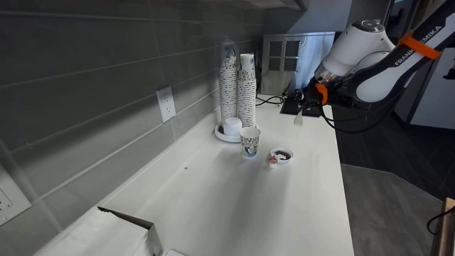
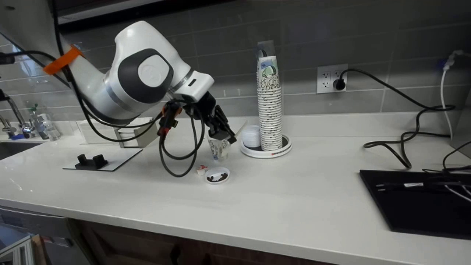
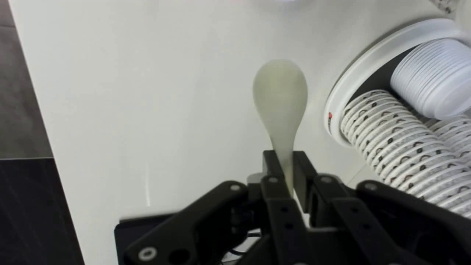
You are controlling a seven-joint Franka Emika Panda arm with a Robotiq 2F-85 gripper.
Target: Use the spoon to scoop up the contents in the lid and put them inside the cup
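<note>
My gripper (image 1: 303,104) is shut on the handle of a pale translucent spoon (image 1: 298,120). In the wrist view the spoon (image 3: 280,92) sticks straight out between the fingertips (image 3: 282,162), its bowl showing nothing on it. The spoon is in the air above the counter, apart from the lid. The lid (image 1: 283,162) lies on the counter with the contents (image 1: 284,154), dark loose bits, inside; the lid also shows in an exterior view (image 2: 218,182). The patterned cup (image 1: 250,143) stands upright beside the lid; my gripper (image 2: 232,138) partly covers the cup (image 2: 219,150) there.
A small white tub with a red top (image 1: 272,163) touches or nearly touches the lid. A round white tray (image 2: 266,155) holds tall cup stacks (image 2: 271,117) and stacked white bowls (image 2: 251,136) by the wall. A black panel (image 2: 423,206) and a napkin box (image 1: 106,231) lie farther off.
</note>
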